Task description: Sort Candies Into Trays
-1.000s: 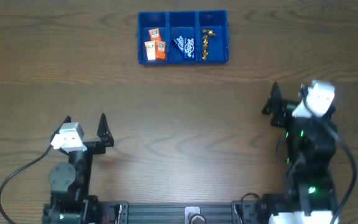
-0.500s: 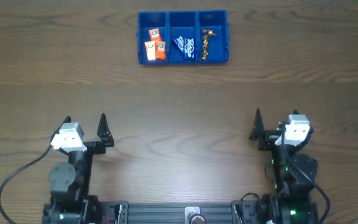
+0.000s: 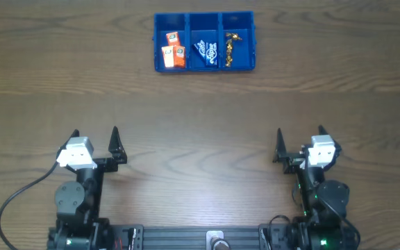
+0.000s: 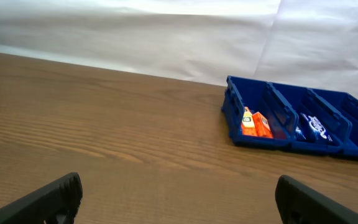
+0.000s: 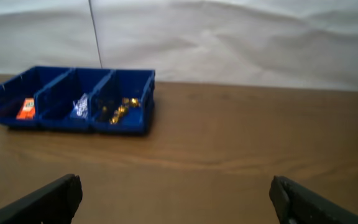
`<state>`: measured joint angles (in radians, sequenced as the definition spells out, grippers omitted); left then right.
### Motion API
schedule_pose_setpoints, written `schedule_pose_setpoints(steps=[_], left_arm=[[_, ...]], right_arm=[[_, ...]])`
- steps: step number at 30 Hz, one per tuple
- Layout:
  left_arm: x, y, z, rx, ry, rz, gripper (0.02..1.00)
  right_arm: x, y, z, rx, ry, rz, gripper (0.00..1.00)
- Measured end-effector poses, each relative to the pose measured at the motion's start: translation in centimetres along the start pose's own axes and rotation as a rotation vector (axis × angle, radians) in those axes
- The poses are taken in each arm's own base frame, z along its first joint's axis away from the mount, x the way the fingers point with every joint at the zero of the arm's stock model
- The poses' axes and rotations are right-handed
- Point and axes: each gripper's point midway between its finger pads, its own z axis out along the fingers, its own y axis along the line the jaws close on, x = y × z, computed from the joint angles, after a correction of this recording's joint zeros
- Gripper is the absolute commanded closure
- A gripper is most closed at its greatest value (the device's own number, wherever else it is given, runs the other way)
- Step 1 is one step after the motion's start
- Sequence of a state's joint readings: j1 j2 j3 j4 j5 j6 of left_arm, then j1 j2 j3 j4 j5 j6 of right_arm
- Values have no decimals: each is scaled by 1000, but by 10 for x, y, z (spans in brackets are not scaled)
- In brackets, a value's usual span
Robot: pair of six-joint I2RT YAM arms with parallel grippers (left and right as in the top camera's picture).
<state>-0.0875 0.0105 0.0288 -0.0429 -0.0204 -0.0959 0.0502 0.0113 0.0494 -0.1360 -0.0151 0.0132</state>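
Left gripper (image 3: 94,132), right gripper (image 3: 299,132) both spread apart, empty; blue plastic three-bin tray (image 3: 204,69) on woodgrain table (image 3: 200,104).

Left end effector (image 3: 94,141) spread wide, empty; right end effector (image 3: 300,142) spread wide, empty.

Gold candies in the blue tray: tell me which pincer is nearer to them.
Right. In the top view the right pincer lies down and slightly right of the gold candies; the left pincer lies equally far down but much farther left.
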Motion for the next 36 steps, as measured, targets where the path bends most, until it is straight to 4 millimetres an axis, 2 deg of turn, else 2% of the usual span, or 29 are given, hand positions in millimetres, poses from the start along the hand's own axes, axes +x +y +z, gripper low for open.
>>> schedule_pose_setpoints(steps=[36], left_arm=[[0, 0, 0, 0, 0, 0, 23]], right_arm=[[3, 0, 3, 0, -19, -3, 3]])
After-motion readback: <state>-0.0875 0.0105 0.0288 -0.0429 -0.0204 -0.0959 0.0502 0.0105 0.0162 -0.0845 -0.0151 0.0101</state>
